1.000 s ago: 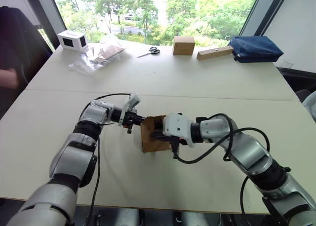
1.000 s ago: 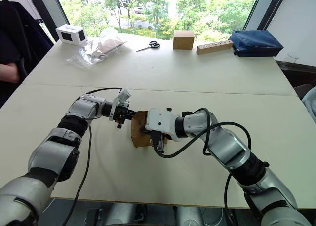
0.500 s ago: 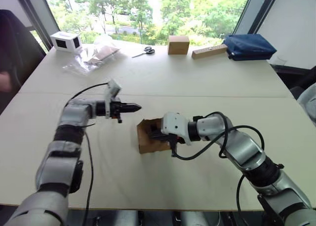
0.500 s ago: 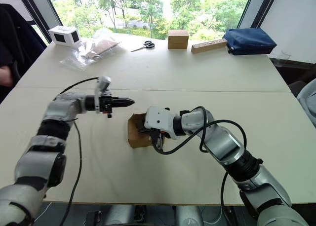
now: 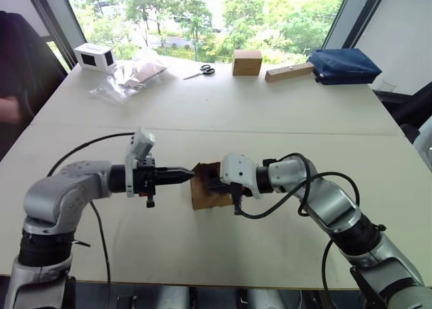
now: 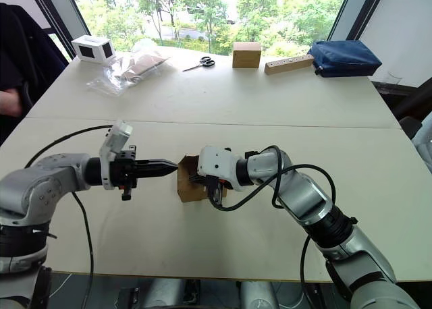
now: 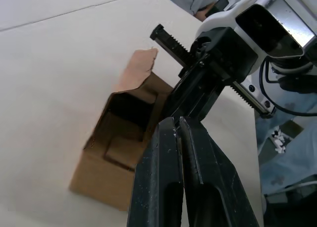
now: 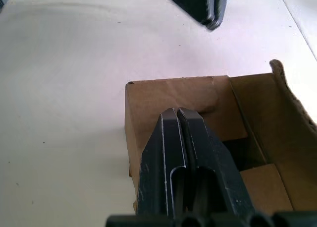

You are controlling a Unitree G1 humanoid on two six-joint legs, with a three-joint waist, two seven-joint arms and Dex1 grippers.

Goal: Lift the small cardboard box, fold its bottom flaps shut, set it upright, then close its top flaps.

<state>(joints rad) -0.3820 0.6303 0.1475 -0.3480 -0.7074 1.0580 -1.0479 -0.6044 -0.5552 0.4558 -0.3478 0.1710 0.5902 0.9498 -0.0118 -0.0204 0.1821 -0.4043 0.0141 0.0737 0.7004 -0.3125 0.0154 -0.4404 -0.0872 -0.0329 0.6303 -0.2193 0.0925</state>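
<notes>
Cardboard box (image 5: pixel 206 194) seemingly empty; right gripper (image 8: pixel 177 114) inside, left gripper (image 5: pixel 190 175) beside, jaws together.

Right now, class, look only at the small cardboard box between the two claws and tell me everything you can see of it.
The small cardboard box is plain brown corrugated card, unmarked, lying on the pale table with its open end facing up. Flaps are folded partway into the opening, and one flap with a ragged edge sticks out. The right claw, shut, presses into the opening against an inner wall. The left claw's shut tips point at the box's open end, close by; touching cannot be told.
</notes>
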